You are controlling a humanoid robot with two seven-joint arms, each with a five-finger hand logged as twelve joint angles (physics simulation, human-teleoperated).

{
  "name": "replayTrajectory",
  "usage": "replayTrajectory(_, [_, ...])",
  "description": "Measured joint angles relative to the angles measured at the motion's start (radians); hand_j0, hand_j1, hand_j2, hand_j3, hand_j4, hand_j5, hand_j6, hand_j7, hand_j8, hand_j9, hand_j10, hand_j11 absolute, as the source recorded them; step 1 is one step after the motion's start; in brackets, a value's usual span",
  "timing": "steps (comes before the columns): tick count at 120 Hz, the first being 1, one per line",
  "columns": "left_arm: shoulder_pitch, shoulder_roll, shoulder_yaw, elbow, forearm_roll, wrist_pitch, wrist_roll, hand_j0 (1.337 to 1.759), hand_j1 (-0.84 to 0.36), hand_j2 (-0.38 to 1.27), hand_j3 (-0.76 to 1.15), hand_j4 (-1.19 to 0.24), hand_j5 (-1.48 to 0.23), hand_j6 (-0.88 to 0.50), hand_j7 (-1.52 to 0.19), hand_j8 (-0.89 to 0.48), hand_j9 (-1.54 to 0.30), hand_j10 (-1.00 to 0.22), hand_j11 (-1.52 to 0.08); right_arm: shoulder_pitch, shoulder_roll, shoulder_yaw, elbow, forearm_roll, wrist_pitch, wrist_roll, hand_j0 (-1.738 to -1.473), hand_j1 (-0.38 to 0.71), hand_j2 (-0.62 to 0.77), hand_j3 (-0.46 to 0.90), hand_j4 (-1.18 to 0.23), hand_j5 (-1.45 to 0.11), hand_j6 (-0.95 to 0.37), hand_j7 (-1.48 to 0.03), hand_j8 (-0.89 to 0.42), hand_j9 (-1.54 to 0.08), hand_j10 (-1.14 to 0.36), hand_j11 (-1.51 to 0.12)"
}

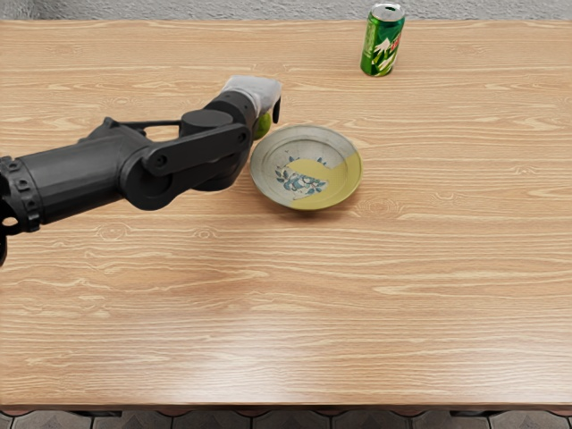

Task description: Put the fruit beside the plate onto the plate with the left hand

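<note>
Pale casing covered the back of the left robot hand [255, 96], which sat directly over the fruit [263, 126] with its fingers curled down around it, one dark fingertip showing on the right side. The hand looked closed on the fruit, though whether the fruit was lifted or resting on the wood could not be told. Only a small green patch of the fruit showed beneath the palm, so neither its long axis nor the way it pointed could be read. It lay just beside the far-left rim of the plate [261, 161], outside the dish.

Behind the hand, the black left arm [89, 174] ran back to the left edge, its forearm slanting from near-left up toward far-right. The plate was a shallow round dish, grey-green at the rim, with a blue pattern near its middle and a yellow wash across its right and near part. Behind the plate and a little to its right, well apart from it, a green soda can [382, 38] stood upright close to the far edge of the light wooden counter [357, 304].
</note>
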Motion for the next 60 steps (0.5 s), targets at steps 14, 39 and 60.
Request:
replayTrajectory(14, [0.001,-0.004,-0.022,0.000,0.002,0.001,0.000,1.654,-0.27,0.27,0.00,-0.60,-0.87,-0.39,-0.87,-0.31,-0.85,-0.43,-0.84,0.005,0.000,0.000,0.000,0.000,0.000,0.000,-1.658,-0.35,0.00,0.00,0.00,0.00,0.00,0.00,0.00,0.00,0.00,0.00])
replayTrajectory(39, [0.032,-0.004,-0.042,0.005,0.000,-0.001,0.000,1.653,-0.27,0.33,0.00,-0.60,-0.87,-0.39,-0.87,-0.31,-0.85,-0.43,-0.85,0.007,0.000,0.000,0.000,0.000,0.000,0.000,-1.658,-0.35,0.00,0.00,0.00,0.00,0.00,0.00,0.00,0.00,0.00,0.00])
replayTrajectory(60, [0.025,-0.004,-0.034,0.003,-0.006,-0.002,0.000,1.652,-0.34,0.37,0.00,-0.62,-0.91,-0.34,-0.90,-0.27,-0.89,-0.38,-0.88,0.008,0.000,0.000,0.000,0.000,0.000,0.000,-1.658,-0.35,0.00,0.00,0.00,0.00,0.00,0.00,0.00,0.00,0.00,0.00])
